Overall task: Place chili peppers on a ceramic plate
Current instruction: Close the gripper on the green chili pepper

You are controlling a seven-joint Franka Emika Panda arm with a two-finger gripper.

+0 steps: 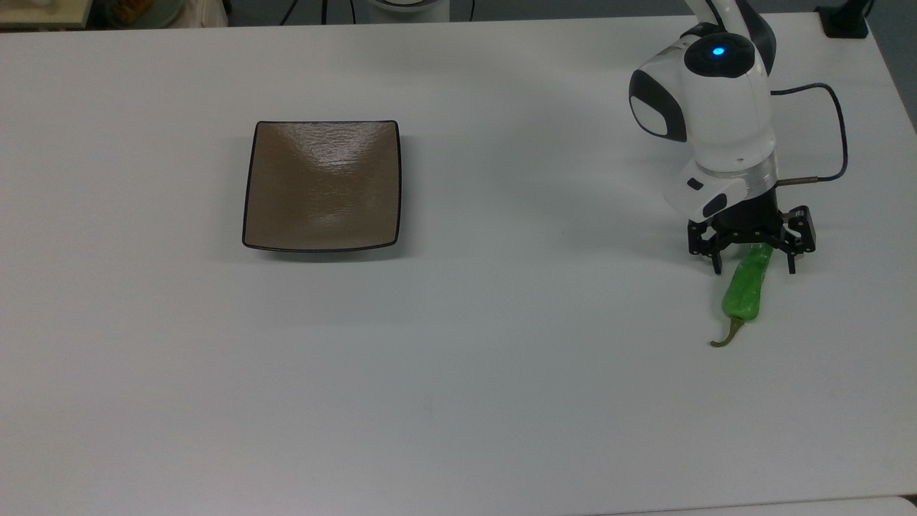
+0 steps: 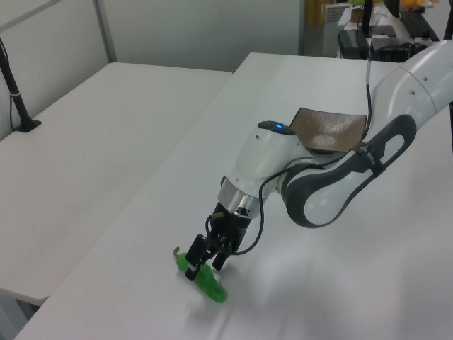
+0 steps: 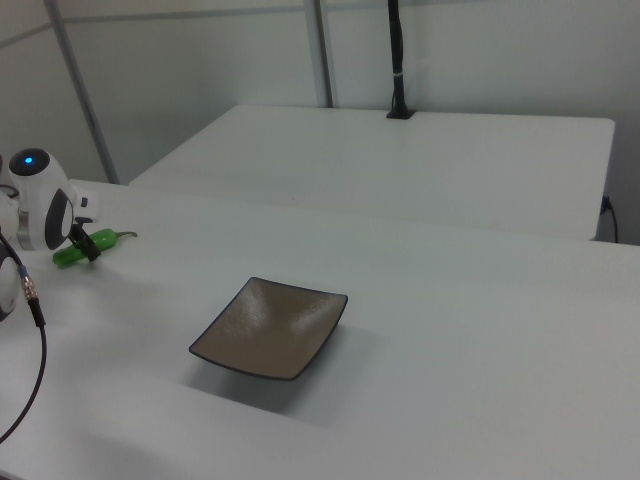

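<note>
Pincer (image 1: 752, 271), fingers spread wide astride the blunt end of the green chili pepper (image 1: 745, 292) lying on the white bench (image 1: 501, 358), well apart from the brown square plate (image 1: 322, 186); light, glossy, probably slippery, best gripped mid-body.

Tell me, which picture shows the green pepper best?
The top view: the pepper lies almost whole on the table, curved stem included, with just its far end under the open pincer. In the left view the pincer covers part of it. In the right view it sits far off, partly behind the arm.
</note>
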